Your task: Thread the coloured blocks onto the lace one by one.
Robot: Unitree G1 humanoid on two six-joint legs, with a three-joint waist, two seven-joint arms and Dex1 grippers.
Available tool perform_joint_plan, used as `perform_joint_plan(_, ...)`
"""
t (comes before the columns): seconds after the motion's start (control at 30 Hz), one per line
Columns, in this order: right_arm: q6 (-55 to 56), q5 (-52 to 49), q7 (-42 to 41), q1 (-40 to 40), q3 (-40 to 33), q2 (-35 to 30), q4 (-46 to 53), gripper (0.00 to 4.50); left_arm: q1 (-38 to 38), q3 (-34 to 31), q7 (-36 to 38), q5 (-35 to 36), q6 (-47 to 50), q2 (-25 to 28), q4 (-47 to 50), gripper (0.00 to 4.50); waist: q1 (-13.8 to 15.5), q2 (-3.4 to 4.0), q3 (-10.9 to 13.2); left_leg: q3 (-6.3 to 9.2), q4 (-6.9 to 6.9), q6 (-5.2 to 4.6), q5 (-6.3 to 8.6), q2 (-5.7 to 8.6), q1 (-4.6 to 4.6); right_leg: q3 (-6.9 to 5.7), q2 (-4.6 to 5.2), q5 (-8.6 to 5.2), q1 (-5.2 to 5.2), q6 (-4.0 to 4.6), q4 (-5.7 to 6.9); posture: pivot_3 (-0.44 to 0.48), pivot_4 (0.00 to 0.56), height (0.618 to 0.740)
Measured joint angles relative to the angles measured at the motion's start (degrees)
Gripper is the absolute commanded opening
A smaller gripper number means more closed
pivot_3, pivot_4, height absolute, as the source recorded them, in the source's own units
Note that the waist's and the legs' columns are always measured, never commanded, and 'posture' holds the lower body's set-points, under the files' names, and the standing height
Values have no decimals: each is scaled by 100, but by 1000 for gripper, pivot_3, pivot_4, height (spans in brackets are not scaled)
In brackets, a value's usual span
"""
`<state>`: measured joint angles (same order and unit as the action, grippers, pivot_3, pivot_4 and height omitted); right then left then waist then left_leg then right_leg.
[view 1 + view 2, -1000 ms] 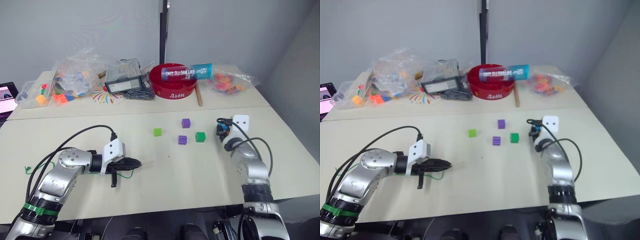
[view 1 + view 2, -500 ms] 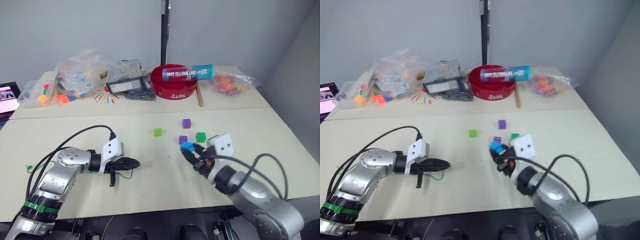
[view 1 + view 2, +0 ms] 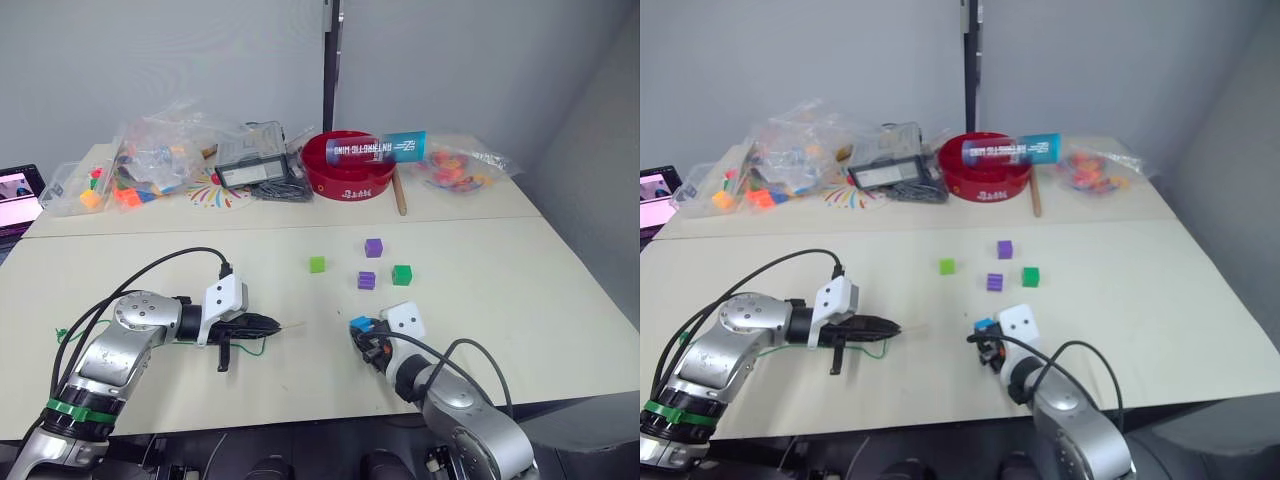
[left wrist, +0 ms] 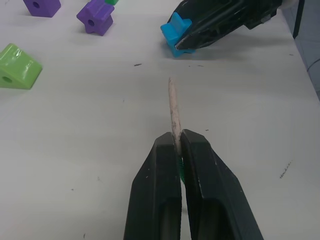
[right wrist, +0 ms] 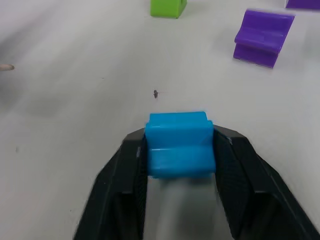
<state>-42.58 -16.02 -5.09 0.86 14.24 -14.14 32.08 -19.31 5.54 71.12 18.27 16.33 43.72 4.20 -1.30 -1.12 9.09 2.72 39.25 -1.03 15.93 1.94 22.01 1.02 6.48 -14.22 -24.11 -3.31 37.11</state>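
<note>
My left gripper point(image 3: 272, 324) is shut on the lace point(image 4: 172, 105), a green cord whose pale stiff tip sticks out past the fingers toward the right. My right gripper point(image 3: 366, 334) is shut on the blue block point(image 5: 180, 145), held just above the table a short way right of the lace tip. In the left wrist view the blue block point(image 4: 174, 36) lies ahead of the tip, apart from it. On the table behind rest a light green block point(image 3: 317, 264), two purple blocks point(image 3: 374, 247) point(image 3: 366, 280) and a dark green block point(image 3: 402, 274).
At the back stand a red bowl point(image 3: 350, 172) with a blue tube across it, a wooden stick point(image 3: 399, 196), plastic bags of toy pieces point(image 3: 150, 160) point(image 3: 455, 165) and a clear box point(image 3: 248, 160). A black cable point(image 3: 150, 275) loops over my left arm.
My right arm has swung in from the right with the blue block and now holds it nearer the table's front edge, close to the lace tip. The left gripper has stayed put.
</note>
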Motion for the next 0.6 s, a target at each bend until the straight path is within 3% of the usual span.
perform_joint_plan(0.17, -134, -227, -494, -8, -159, -260, 218, 4489, -1, -5, -24, -1, 1, 40, -5, 0, 27, 0, 0, 1, 1, 0, 0, 1, 7, 0, 1, 0, -2, 0, 0, 0, 150, 740)
perform_joint_plan(0.33, -334, -910, -1689, -526, -1076, -1495, 522, 4489, 34, -36, -70, 6, 18, 88, 24, 0, 39, 0, 1, 1, 1, -2, 1, -1, 6, -3, -2, 0, 0, 0, -6, 0, 150, 740)
perform_joint_plan(0.47, 25, -1520, -3581, -916, -1331, -2532, 126, 4489, 122, -95, -95, 10, 38, 93, 83, 0, 36, -1, 1, 2, 3, -5, 3, -7, 7, -6, -5, 0, 6, 0, -10, 0, 150, 740)
perform_joint_plan(0.6, 897, -1607, -5765, -1555, -899, -3342, -669, 4489, 169, -123, -125, 12, 127, 113, 185, 0, 38, -1, 3, -3, 5, -5, 3, -9, 6, -7, -5, 0, 10, 0, -21, 0, 150, 740)
